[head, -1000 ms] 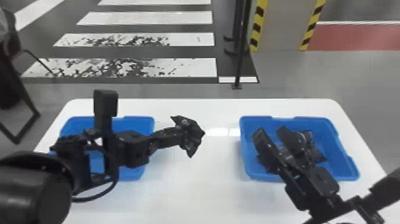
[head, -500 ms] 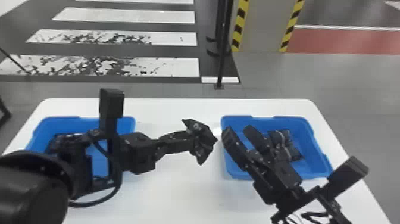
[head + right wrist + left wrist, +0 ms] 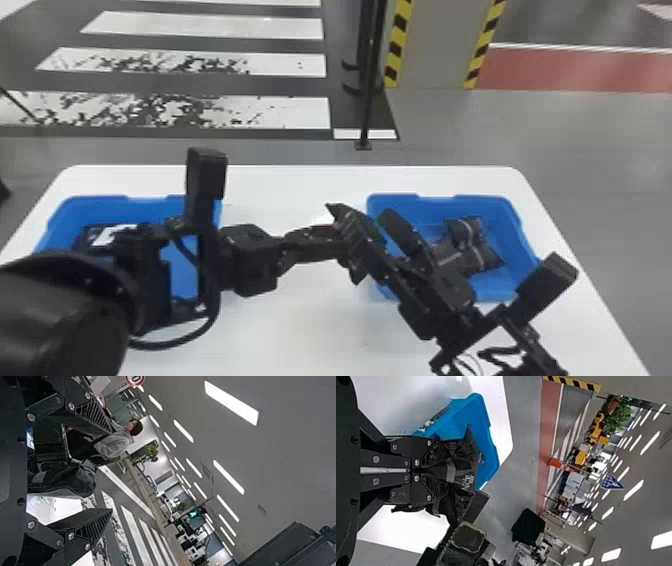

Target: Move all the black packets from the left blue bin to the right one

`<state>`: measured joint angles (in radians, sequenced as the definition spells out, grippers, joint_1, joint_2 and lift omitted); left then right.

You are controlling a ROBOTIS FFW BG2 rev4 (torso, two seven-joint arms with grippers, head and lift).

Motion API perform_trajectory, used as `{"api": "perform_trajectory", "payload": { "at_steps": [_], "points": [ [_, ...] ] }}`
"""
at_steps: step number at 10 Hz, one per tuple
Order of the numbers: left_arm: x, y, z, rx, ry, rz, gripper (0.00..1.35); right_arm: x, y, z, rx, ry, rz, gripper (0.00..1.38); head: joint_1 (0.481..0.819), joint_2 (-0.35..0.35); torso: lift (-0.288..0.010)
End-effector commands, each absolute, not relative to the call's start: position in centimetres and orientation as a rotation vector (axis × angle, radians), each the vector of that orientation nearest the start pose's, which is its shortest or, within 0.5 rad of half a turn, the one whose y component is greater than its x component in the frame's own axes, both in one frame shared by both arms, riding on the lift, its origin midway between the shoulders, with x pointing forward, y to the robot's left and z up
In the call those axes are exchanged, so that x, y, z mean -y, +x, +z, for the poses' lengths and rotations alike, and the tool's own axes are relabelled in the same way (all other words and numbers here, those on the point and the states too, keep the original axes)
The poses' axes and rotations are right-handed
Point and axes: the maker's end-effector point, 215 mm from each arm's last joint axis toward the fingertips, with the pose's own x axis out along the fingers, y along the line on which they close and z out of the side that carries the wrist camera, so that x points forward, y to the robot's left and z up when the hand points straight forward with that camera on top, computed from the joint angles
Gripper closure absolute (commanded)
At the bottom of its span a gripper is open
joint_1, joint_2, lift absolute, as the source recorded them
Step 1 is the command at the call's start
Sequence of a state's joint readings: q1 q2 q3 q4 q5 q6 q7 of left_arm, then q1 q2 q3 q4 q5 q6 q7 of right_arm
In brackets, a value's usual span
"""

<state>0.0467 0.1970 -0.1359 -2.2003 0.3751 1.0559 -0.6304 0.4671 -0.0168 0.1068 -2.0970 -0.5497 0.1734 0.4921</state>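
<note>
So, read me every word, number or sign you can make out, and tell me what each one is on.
Nothing that I can quote with confidence.
Packet in the left gripper: pale lettering, creased and too blurred to read surely.
Blue sign in the background: pale marks, too small to read.
Round red-rimmed sign: cut off at the view's edge, so its full number can't be told.
Green-lit sign: too small to make out.

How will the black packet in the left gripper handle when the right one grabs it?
The packet will probably flex: its ends splay and crease beyond the left gripper. It looks fairly light, pinched only at its middle. With those pointed corners, it seems unlikely to roll.
</note>
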Motion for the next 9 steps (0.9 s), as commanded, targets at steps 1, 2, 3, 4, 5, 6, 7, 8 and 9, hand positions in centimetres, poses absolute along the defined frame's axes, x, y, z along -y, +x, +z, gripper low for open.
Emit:
{"api": "perform_trajectory", "payload": {
  "at_steps": [1,2,3,4,5,6,7,8,9],
  "points": [
    [-0.7,42.2,-30.6,-0.496,-0.217,-1.008,1.21,5.6,41.6,-29.3,-0.038,0.614,0.654,0.5,0.695,-0.063,-0.121],
    [-0.3,42.0,-30.5,-0.495,-0.218,-1.019,1.21,5.8,41.8,-29.6,-0.04,0.621,0.645,0.89,0.695,-0.064,-0.121],
    [-0.2,41.9,-30.4,-0.493,-0.219,-1.022,1.21,7.1,42.5,-28.8,0.004,0.606,0.609,1.31,0.695,-0.066,-0.121],
    [-0.2,41.9,-30.3,-0.493,-0.222,-1.025,1.21,7.8,42.8,-28.5,0.023,0.601,0.591,1.28,0.695,-0.078,-0.121],
    [-0.1,41.8,-30.3,-0.49,-0.226,-1.028,1.21,7.9,42.8,-28.4,0.025,0.603,0.59,1.28,0.695,-0.092,-0.121],
    [-0.2,42.0,-30.1,-0.481,-0.224,-1.024,1.21,7.8,42.7,-28.6,0.018,0.602,0.592,1.28,0.695,-0.101,-0.121],
    [-0.4,42.4,-29.7,-0.461,-0.225,-1.016,1.21,7.5,42.6,-28.6,0.012,0.606,0.6,1.28,0.695,-0.103,-0.121],
    [-0.8,42.8,-29.3,-0.44,-0.24,-0.997,1.12,7.5,42.6,-28.7,0.008,0.61,0.6,1.28,0.695,-0.1,-0.121],
    [-2.1,43.1,-29.9,-0.448,-0.27,-0.96,0.56,8.3,43.2,-28.7,0.013,0.61,0.587,1.28,0.695,-0.094,-0.121]
  ]
}}
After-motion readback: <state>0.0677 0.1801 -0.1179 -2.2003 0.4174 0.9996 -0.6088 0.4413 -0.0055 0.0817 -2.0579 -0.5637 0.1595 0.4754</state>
